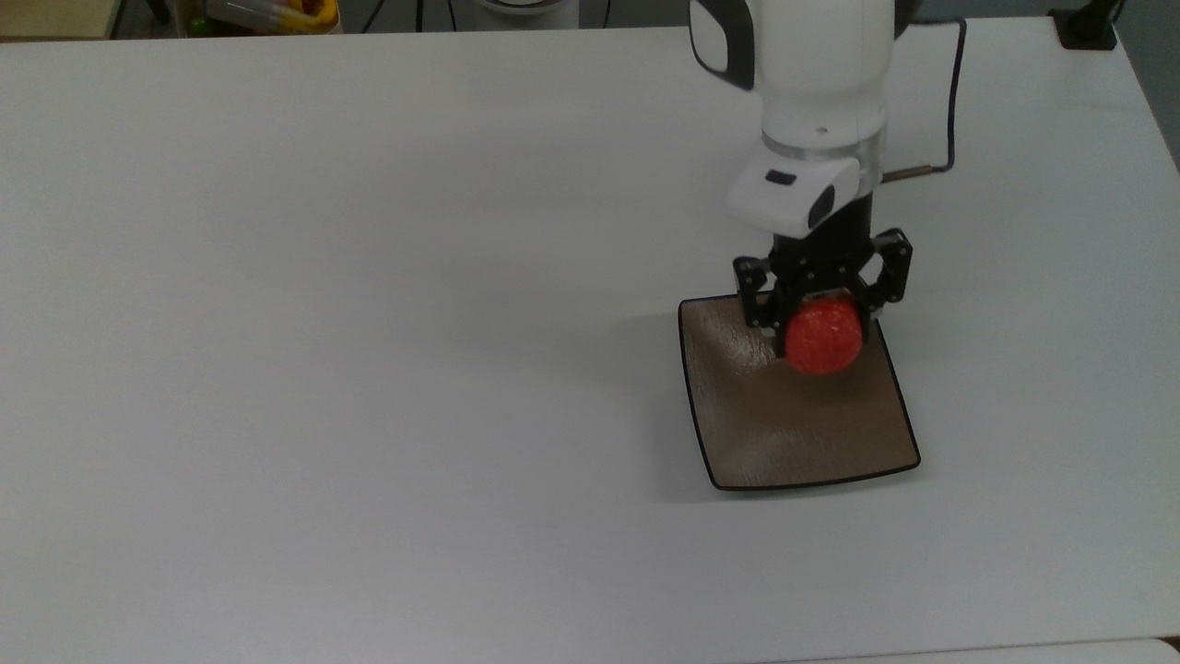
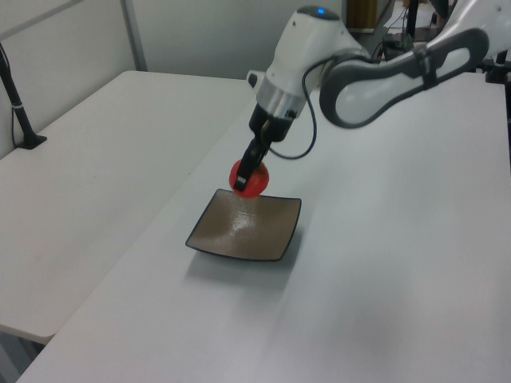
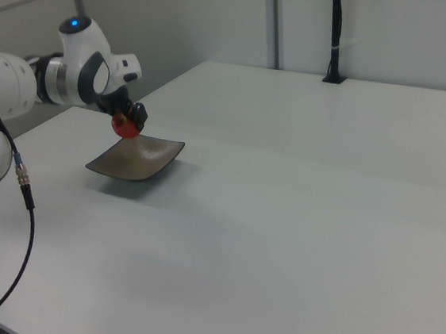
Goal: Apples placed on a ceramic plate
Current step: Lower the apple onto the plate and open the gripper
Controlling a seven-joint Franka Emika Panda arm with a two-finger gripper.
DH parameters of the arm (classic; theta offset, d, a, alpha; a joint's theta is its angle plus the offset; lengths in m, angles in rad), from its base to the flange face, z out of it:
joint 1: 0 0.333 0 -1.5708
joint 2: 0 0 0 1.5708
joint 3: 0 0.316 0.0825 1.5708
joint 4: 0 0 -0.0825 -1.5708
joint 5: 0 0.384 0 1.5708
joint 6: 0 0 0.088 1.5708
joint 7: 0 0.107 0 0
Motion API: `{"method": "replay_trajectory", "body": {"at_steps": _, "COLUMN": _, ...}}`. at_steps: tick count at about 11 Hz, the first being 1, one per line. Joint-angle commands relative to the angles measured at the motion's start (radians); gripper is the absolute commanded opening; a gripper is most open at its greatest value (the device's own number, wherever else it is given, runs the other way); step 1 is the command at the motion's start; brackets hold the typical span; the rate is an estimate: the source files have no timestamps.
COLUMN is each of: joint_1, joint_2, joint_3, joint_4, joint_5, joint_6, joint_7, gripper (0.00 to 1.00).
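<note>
My gripper is shut on the small red apple. It holds the apple in the air above the far part of the square brown plate. The plate lies flat on the white table, right of centre in the top view. Black fingers flank the apple on both sides. The apple's stem is hidden.
A dark cable runs from the arm over the far right of the table in the top view. A black clamp sits at the far right corner. A second white table adjoins on the left view's left.
</note>
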Motion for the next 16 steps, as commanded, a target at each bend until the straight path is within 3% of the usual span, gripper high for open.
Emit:
{"method": "replay_trajectory", "body": {"at_steps": 1, "joint_1": 0.027, "joint_2": 0.117, "joint_3": -0.016, "joint_4": 0.05, "joint_5": 0.004, "joint_6": 0.078, "joint_7": 0.021, "gripper": 0.23}}
{"method": "replay_trajectory", "body": {"at_steps": 5, "joint_1": 0.046, "joint_2": 0.178, "joint_3": -0.026, "joint_4": 0.062, "joint_5": 0.003, "joint_6": 0.121, "joint_7": 0.022, "gripper": 0.24}}
{"method": "replay_trajectory", "body": {"at_steps": 10, "joint_1": 0.04, "joint_2": 0.203, "joint_3": -0.026, "joint_4": 0.059, "joint_5": 0.0, "joint_6": 0.121, "joint_7": 0.022, "gripper": 0.33}}
{"method": "replay_trajectory", "body": {"at_steps": 11, "joint_1": 0.04, "joint_2": 0.203, "joint_3": -0.026, "joint_4": 0.056, "joint_5": 0.0, "joint_6": 0.121, "joint_7": 0.022, "gripper": 0.42}}
{"method": "replay_trajectory", "body": {"at_steps": 14, "joint_1": 0.046, "joint_2": 0.203, "joint_3": -0.026, "joint_4": 0.053, "joint_5": -0.043, "joint_6": 0.12, "joint_7": 0.024, "gripper": 0.94}}
{"method": "replay_trajectory", "body": {"at_steps": 15, "joint_1": 0.049, "joint_2": 0.201, "joint_3": -0.026, "joint_4": 0.052, "joint_5": -0.057, "joint_6": 0.118, "joint_7": 0.027, "gripper": 1.0}}
{"method": "replay_trajectory", "body": {"at_steps": 16, "joint_1": 0.047, "joint_2": 0.201, "joint_3": -0.026, "joint_4": 0.053, "joint_5": -0.065, "joint_6": 0.118, "joint_7": 0.028, "gripper": 1.0}}
